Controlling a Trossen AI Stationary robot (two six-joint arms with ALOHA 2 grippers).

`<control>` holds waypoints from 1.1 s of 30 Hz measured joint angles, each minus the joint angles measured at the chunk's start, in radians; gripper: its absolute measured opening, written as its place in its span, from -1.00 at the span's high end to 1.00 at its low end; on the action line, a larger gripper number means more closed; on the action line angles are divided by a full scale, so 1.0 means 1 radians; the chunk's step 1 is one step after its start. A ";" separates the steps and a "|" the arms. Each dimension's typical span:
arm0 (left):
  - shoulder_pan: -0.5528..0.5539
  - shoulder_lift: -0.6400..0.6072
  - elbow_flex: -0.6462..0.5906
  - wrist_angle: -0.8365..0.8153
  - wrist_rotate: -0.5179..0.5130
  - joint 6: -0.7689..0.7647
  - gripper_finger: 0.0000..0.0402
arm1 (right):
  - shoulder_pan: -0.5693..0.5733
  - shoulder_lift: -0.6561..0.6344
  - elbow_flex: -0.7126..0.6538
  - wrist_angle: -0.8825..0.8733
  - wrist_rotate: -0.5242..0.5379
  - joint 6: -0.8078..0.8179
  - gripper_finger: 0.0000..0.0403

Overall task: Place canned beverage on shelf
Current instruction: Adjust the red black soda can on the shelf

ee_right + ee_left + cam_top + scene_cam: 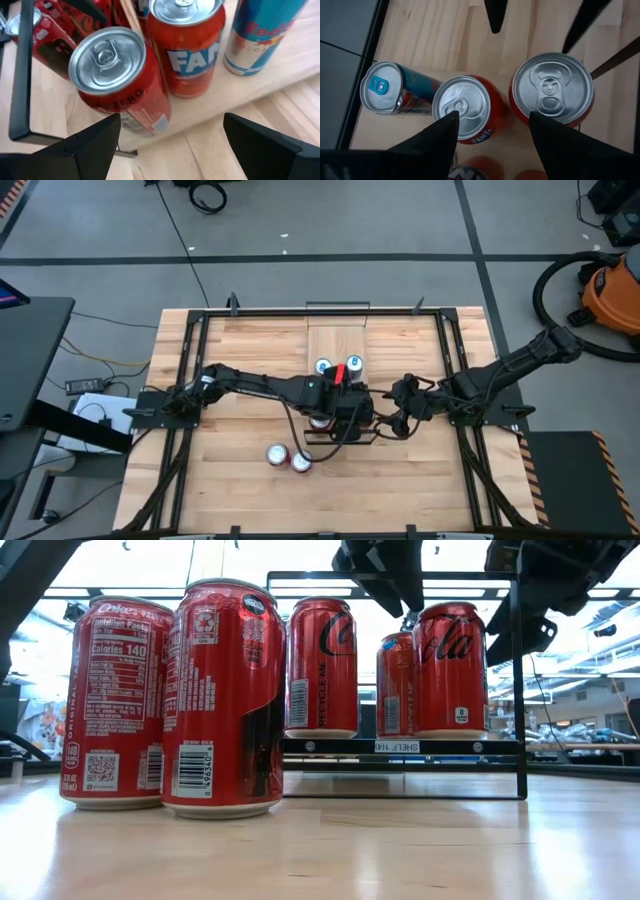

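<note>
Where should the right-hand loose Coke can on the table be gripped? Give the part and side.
Grip the right-hand can by its upper body, from above: it stands upright with nothing over it. The other loose can crowds its left, so close across its front and back.

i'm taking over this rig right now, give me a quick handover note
Left gripper: open, empty, above the shelf, looking down on its cans.
Right gripper: open, empty, close to the shelf's end, facing the Coke Zero can.
On the shelf: a Coke Zero can, a Fanta can and a slim blue Red Bull can in a row, all upright; the low view shows further red cans on it.
Done: several cans shelved.
Left: two red Coca-Cola cans stand upright on the tabletop near its front, off the shelf, touched by neither gripper.
</note>
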 joint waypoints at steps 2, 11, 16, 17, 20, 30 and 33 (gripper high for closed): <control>0.001 0.000 0.000 0.002 0.000 0.000 -0.26 | -0.004 0.001 0.000 0.006 -0.008 -0.005 -0.80; 0.012 0.000 0.000 0.000 -0.005 0.006 -0.26 | -0.006 0.047 0.000 0.068 -0.036 -0.026 -0.80; 0.011 0.000 0.000 -0.006 0.007 0.007 -0.26 | -0.007 0.072 0.000 0.070 -0.032 -0.026 -0.80; 0.008 0.000 0.000 -0.006 0.008 0.007 -0.26 | -0.008 0.074 0.000 0.070 -0.026 -0.026 -0.80; -0.001 0.000 0.000 -0.006 0.010 0.008 -0.26 | -0.008 0.077 0.000 0.072 0.004 -0.023 -0.80; -0.007 0.000 0.000 -0.009 0.011 0.008 -0.26 | -0.031 0.077 0.000 0.058 0.102 -0.022 -0.80; -0.008 0.000 0.000 -0.011 0.016 0.008 -0.26 | -0.046 0.076 0.000 0.045 0.105 -0.011 -0.80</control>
